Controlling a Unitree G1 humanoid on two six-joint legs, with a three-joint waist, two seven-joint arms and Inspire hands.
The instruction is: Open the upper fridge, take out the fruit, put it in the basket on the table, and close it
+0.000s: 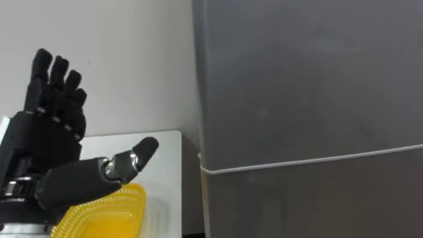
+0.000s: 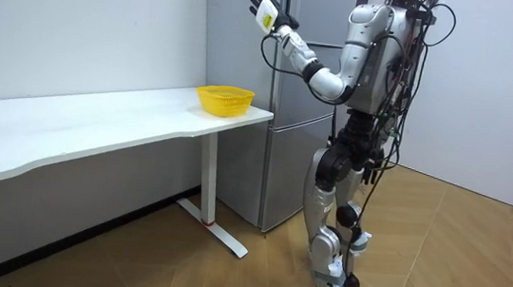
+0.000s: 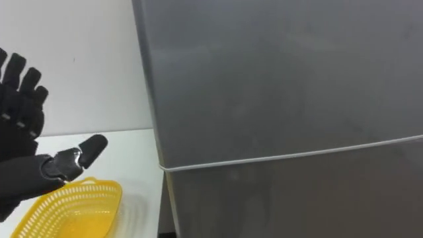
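Stands facing tall grey metal fridge, upper door shut; retrieval item presumably inside, unseen. Holds left hand raised at 9 o'clock of door, fingers straight, released, empty. Judged step: approach to door. Next: hook door edge, pull open.

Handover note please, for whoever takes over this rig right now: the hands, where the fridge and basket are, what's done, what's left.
Left robot hand: open, raised with fingers straight, holding nothing, to the left of the tall grey two-door fridge.
Fridge: both doors closed, contents hidden.
Yellow plastic mesh basket: on the end of the white table beside the fridge, with nothing seen in it.
Done: the robot stands facing the fridge.
Left: open the upper door, take the item out, probably put it in the basket.
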